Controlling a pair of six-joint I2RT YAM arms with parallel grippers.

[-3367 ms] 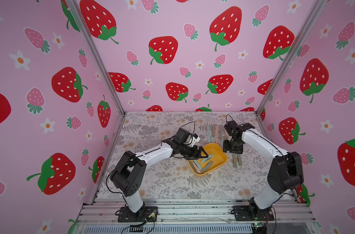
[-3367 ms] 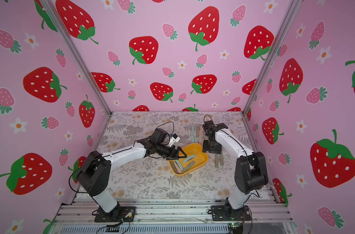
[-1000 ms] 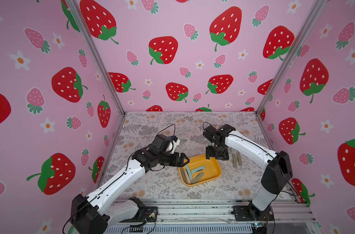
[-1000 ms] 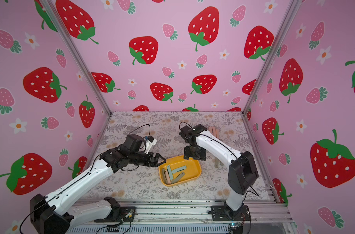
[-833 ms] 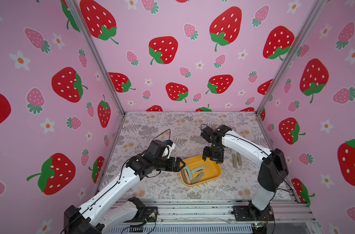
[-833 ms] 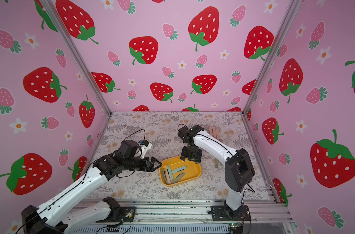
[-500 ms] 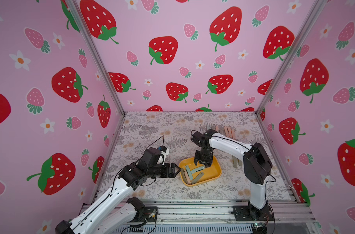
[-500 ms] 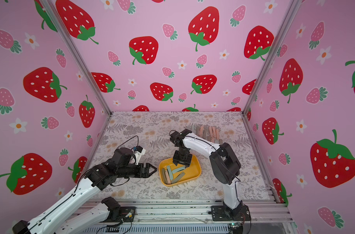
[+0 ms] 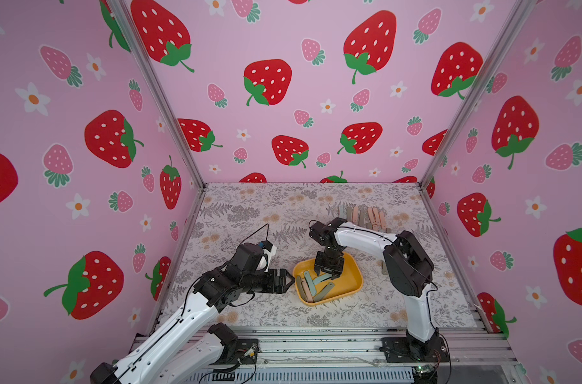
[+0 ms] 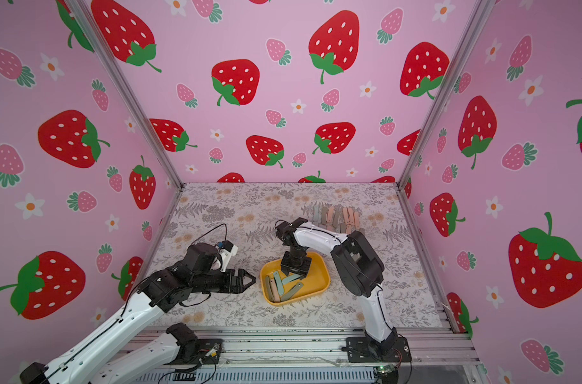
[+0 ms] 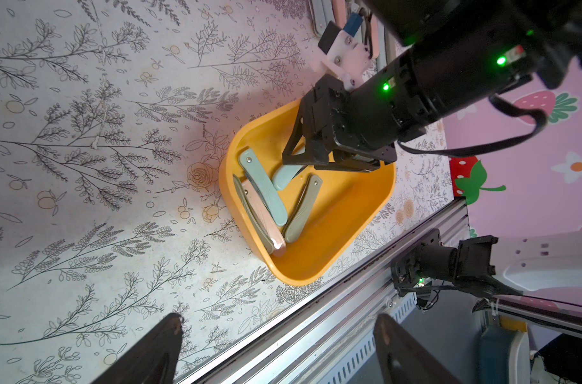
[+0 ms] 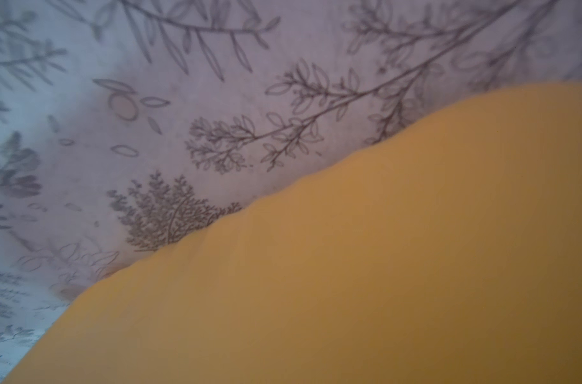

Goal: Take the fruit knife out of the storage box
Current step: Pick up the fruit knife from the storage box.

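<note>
Floral-print tabletop: yellow storage box (image 9: 351, 282) near front edge. Right gripper (image 9: 327, 272) inside box, part open over pale teal fruit knife (image 11: 284, 176). Left gripper (image 9: 289, 281) spread wide just beside box.

We see the storage box (image 11: 333, 229), a shallow yellow-orange tub with rounded corners, lying flat with one end under the fingers (image 11: 294, 151) of the right gripper (image 11: 319, 165). Five folded fruit knives lie inside. The pale knife (image 11: 284, 176) pokes out between those fingers, not yet pinched. The teal knife (image 11: 263, 188), pink knife (image 11: 271, 232), olive knife (image 11: 248, 212) and grey-green knife (image 11: 301, 209) lie close together just beside the fingertips.
</note>
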